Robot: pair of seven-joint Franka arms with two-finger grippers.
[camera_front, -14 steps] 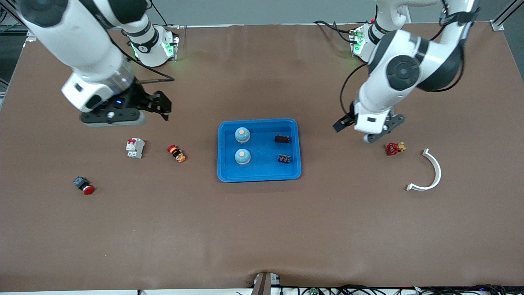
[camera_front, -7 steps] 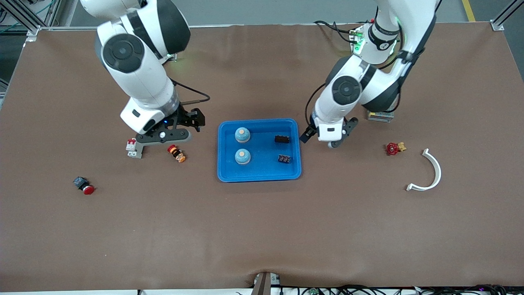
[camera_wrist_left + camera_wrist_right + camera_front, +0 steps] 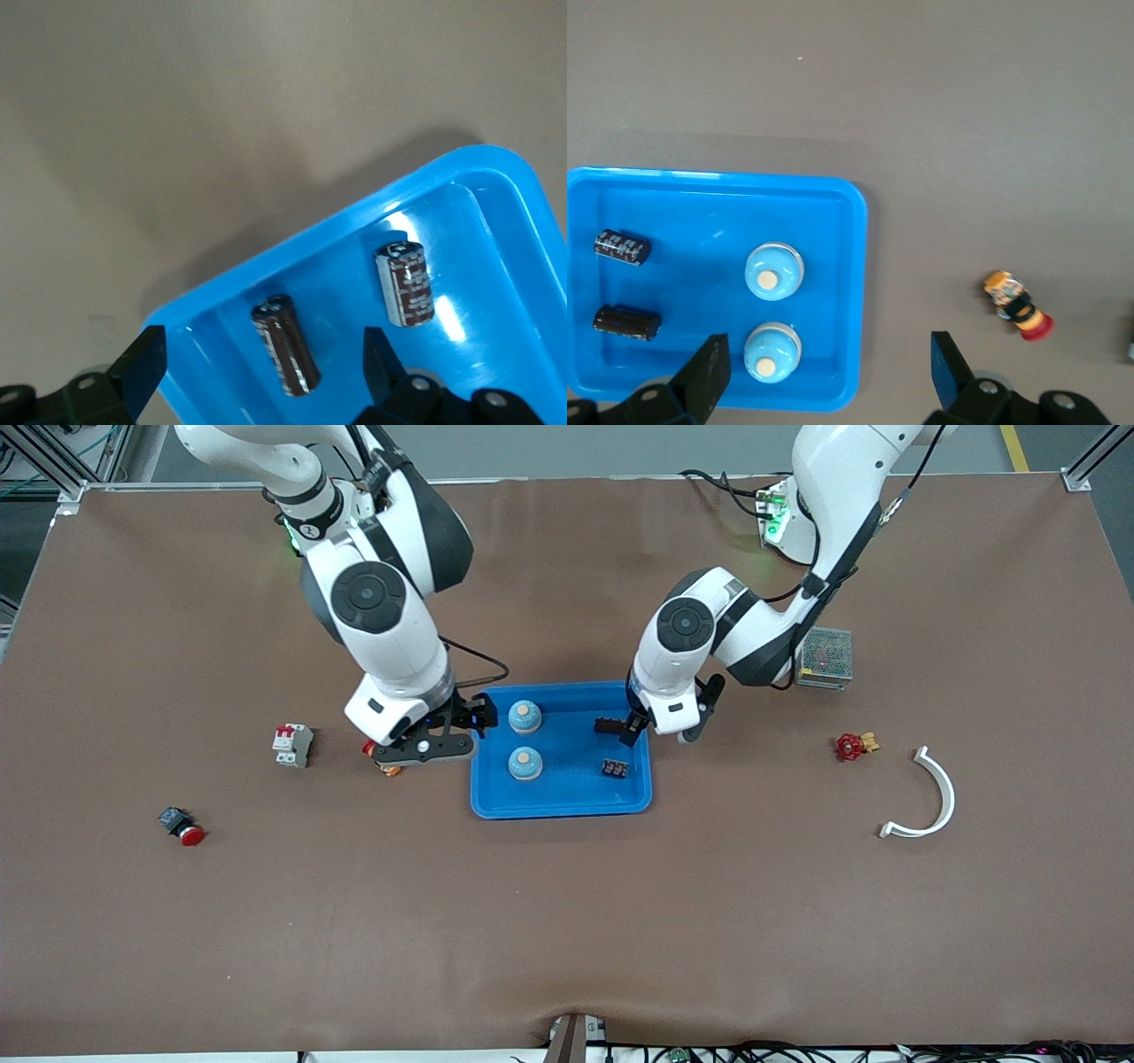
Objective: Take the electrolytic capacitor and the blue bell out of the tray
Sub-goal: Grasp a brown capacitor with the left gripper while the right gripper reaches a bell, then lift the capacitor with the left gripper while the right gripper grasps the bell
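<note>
two bells (image 3: 524,716) sit in the tray (image 3: 561,806) toward the right arm's end. two capacitors (image 3: 610,726) lie in it toward the left arm's end.

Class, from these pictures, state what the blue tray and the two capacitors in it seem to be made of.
Blue tray: likely glossy moulded plastic, given bright highlights and rounded corners. Capacitors: probably metal cans in dark printed plastic sleeves, with silvery ends showing.

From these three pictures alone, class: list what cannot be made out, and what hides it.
1. Orange button, front view: mostly hidden under the right gripper.
2. Capacitor farther from the camera, front view: partly covered by the left gripper.
3. Blue tray, left wrist view: cut off by the picture's edge.
4. Capacitor markings: too small to read.
</note>
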